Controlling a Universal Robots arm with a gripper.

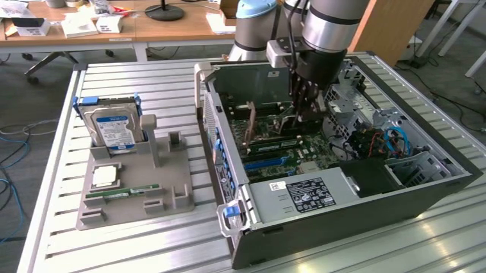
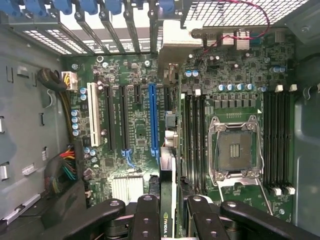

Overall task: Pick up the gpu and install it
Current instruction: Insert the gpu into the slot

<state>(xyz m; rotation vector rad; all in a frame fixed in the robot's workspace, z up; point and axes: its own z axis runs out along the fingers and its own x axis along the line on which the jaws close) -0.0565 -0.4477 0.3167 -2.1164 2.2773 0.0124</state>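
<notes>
Wrist view: gripper (image 2: 171,202) closed on the gpu (image 2: 168,185), black fingers clamped on both faces, card held edge-on with its green logo strip up toward the camera. The card hangs inside the computer case (image 1: 342,233), over the motherboard (image 2: 135,115), just beside the blue expansion slot (image 2: 152,120) on the side of the CPU socket (image 2: 235,150). Cannot tell whether its lower edge touches the slot.

Risks, as I judge them:
- Card and slot look parallel but offset. A press from here could land the connector on the board beside the slot and strain both.
- The silver plate (image 2: 175,42) at the card's far end sits close to the case's rear frame; it could catch there and tip the card.
- The grip is near one end of the card, so a push may rock it and seat only one end.
- A thin red wire (image 2: 245,22) runs near the rear frame and might get pinched.

Containers:
- Case, lying open side up on the slatted table (image 1: 152,250): motherboard, CPU socket with no chip in it, power supply (image 1: 304,190) with a white label, blue cables (image 1: 396,139) by the drive cage.
- Grey holder tray (image 1: 133,213), at the exterior view's left, well apart from the gripper: hard drive (image 1: 114,129) with blue label standing upright, a square processor chip (image 1: 104,175) lying flat, a narrow green memory stick (image 1: 124,194) lying in its groove.
</notes>
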